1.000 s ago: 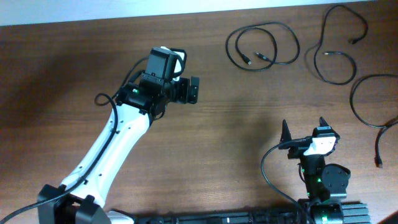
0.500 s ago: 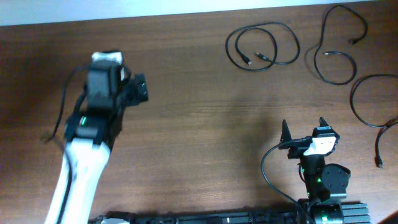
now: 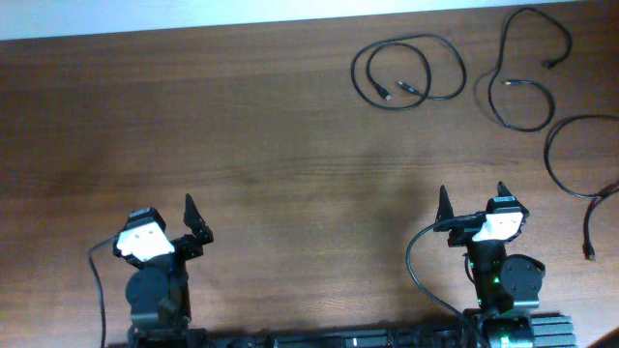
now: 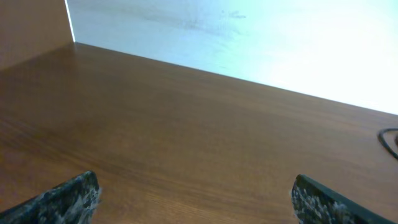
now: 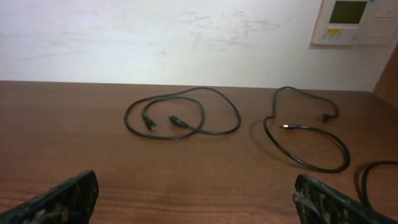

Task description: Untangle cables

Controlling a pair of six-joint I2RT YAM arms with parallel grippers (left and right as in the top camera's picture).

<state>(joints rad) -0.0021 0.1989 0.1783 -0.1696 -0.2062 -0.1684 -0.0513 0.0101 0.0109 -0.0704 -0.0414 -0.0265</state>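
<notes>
Three thin black cables lie apart on the far right of the wooden table. A double-looped cable [image 3: 354, 72] is at the top centre-right. A second cable [image 3: 553, 100] curls to its right, and a third [image 3: 547, 150] arcs off the right edge. My left gripper [image 3: 162, 211] is open and empty at the near left, far from them. My right gripper [image 3: 472, 198] is open and empty at the near right, short of the cables. The right wrist view shows its open gripper [image 5: 196, 202], the looped cable's plug [image 5: 178, 121], the second cable [image 5: 267, 132] and the third cable [image 5: 367, 174].
The left wrist view shows the open gripper [image 4: 196, 205] over bare wood, with a bit of cable [image 4: 392, 138] at the right edge. A white wall with a thermostat panel [image 5: 353, 22] stands behind the table's far edge.
My left arm has pulled back from the middle-left of the table to the near left edge, and its gripper is still open. The right arm and the cables have not moved.
</notes>
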